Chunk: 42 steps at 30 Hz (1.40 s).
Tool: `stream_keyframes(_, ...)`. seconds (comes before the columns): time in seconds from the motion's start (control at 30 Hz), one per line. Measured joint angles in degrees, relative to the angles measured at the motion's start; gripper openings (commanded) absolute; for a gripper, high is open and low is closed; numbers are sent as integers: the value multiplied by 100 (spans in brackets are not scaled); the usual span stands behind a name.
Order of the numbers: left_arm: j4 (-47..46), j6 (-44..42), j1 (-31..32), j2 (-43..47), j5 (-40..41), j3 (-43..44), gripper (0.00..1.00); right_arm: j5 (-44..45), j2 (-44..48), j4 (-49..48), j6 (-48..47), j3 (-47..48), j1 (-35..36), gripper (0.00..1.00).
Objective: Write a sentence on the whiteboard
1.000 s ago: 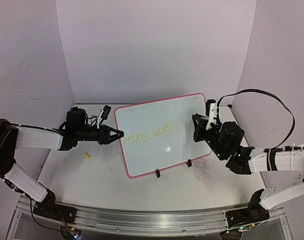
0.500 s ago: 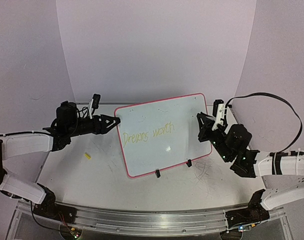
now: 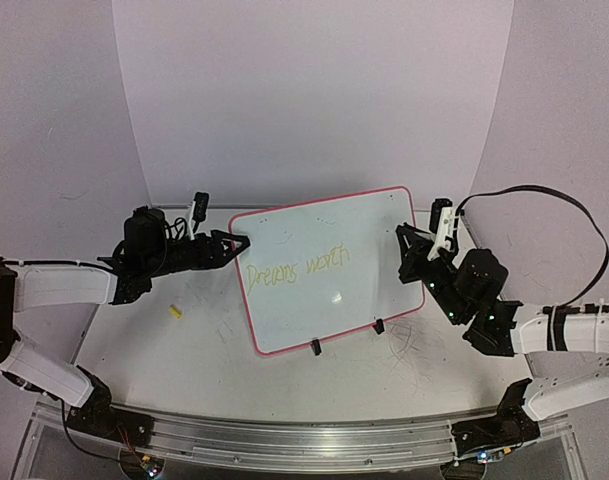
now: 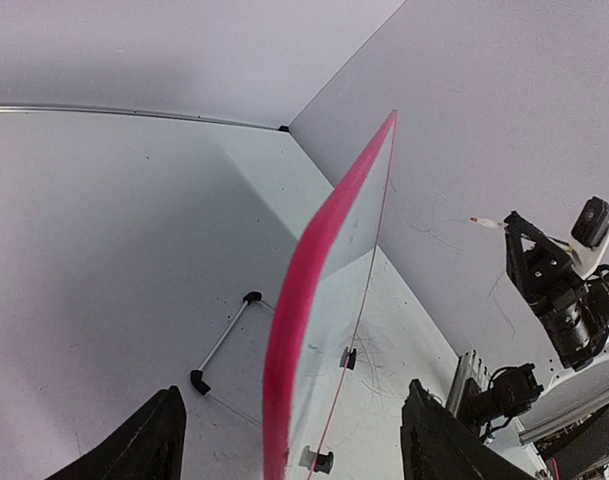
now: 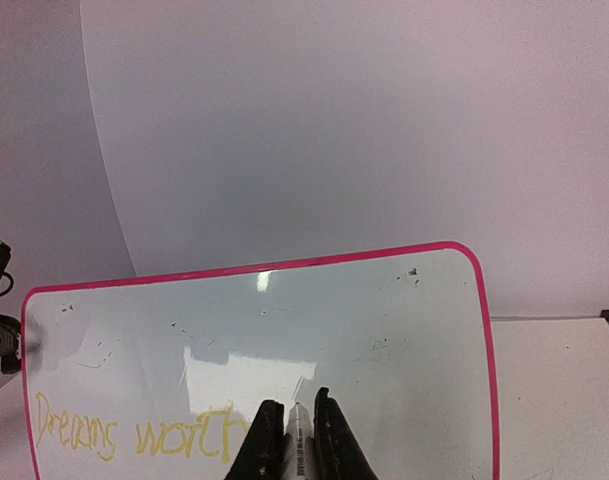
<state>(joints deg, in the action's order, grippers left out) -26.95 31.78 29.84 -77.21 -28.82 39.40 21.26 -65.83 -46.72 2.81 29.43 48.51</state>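
One scuffed white table carries everything, with faint grey scribbles on its surface near the right arm. One whiteboard stands on it, leaning back on small black legs, two of which show at its lower rim in the top view.

There are two arms. The left gripper is at the board's upper left corner. The left wrist view shows its two fingers spread wide, with the board's pink-red rim running between them and clear of both. The right gripper is at the board's right edge, its fingers pressed together on one white marker.

One line of yellow writing, the sentence, sits on the left half of the board at mid height. It has two words, "Dreams worth". In the right wrist view the marker's tip lies just to the right of "worth", on the same line. Whether the tip touches the board cannot be told.

One small yellow piece lies on the table left of the board, below the left arm and well apart from both grippers.
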Motion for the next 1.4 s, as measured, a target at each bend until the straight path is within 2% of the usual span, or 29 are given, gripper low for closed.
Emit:
stream_keyframes(0.33, -239, -13, 0, -474, -90, 4, 58, -58, 16, 0, -22, 0, 0, 0)
stream_keyframes(0.73, -728, -75, 0, -653, -418, 2, 25, -154, -72, 0, -70, 0, 0, 0)
stream_keyframes(1.17, -1003, -378, 7, -770, -737, 2, 7, -260, -96, 0, -109, 0, 0, 0)
stream_keyframes(1.4, -1211, -486, 22, -767, -1024, 2, 2, -572, -234, 43, -340, 6, 0, 0)
